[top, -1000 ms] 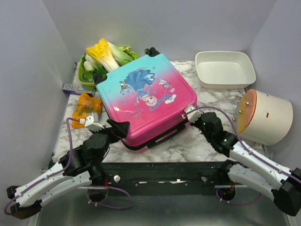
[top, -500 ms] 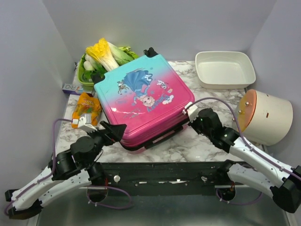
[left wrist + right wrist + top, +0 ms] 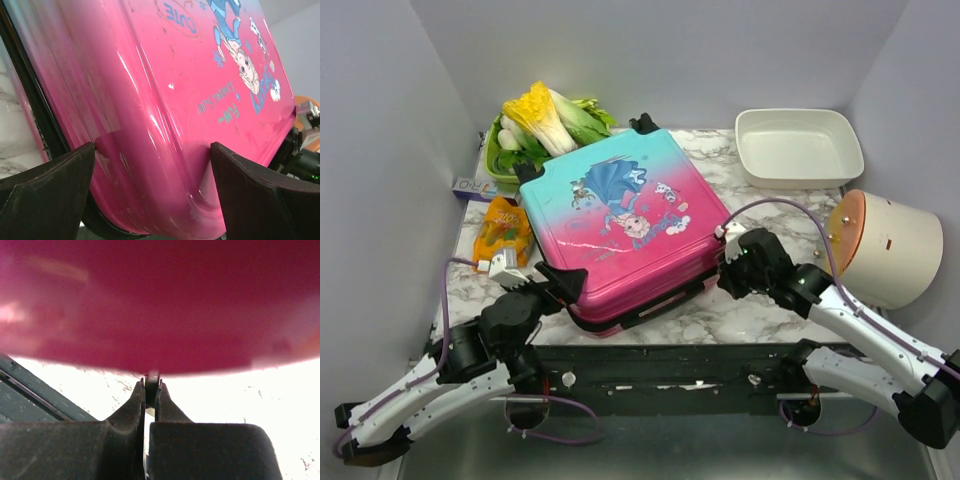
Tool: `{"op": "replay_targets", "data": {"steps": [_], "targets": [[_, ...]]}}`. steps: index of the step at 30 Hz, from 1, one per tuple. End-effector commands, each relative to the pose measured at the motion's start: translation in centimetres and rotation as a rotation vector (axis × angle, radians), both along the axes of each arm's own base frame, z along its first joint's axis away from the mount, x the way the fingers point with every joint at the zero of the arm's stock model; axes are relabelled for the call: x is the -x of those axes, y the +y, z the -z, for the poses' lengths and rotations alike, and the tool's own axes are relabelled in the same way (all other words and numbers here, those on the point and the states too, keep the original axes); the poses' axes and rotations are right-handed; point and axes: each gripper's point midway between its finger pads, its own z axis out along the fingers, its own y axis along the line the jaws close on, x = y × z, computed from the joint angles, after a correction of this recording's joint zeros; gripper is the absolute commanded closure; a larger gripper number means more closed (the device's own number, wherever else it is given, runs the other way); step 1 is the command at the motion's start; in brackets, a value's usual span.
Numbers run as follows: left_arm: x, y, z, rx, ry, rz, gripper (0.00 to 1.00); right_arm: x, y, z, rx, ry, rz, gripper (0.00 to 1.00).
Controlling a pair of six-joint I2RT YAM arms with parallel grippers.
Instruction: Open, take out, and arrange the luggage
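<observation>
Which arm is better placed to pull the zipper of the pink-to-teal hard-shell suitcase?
The right: the right hand is shut on a small tab, likely the zipper pull, under the suitcase edge. The left hand stands open around a corner.

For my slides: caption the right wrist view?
Right fingers shut on a small tab beneath the pink luggage.

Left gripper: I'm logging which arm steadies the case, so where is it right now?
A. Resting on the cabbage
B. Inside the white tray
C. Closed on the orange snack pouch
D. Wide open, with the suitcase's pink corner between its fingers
D: in the left wrist view the left gripper stands wide open, with the pink shell of the suitcase filling the gap between its two fingers.
</observation>
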Motion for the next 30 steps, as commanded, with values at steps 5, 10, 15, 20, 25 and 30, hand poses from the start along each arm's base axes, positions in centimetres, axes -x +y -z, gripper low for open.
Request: {"op": "replay_targets", "data": {"steps": [5,10,15,20,25,30], "targets": [[-0.4,-5.2,2.7,0.047,0.01,0.135,0.01,1.2,7.4,-6.7,-0.398,-0.281,-0.383,0.99],[-0.4,-9.2,2.2,0.137,0.001,0.242,0.01,3.1,10.6,-6.1,-0.421,-0.207,-0.514,0.99],[-0.2,-11.9,2.4,0.19,0.014,0.316,0.01,4.7,14.0,-7.1,-0.446,-0.221,-0.594,0.99],[-0.1,-13.0,2.3,0.208,0.02,0.342,0.01,6.2,17.5,-6.4,-0.415,-0.191,-0.629,0.99],[0.2,-13.5,1.6,0.238,0.0,0.364,0.01,9.7,22.4,-9.1,-0.519,-0.232,-0.756,0.99],[-0.5,-11.4,1.8,0.11,0.016,0.288,0.01,8.0,22.1,-9.6,-0.519,-0.252,-0.585,0.99]]}}
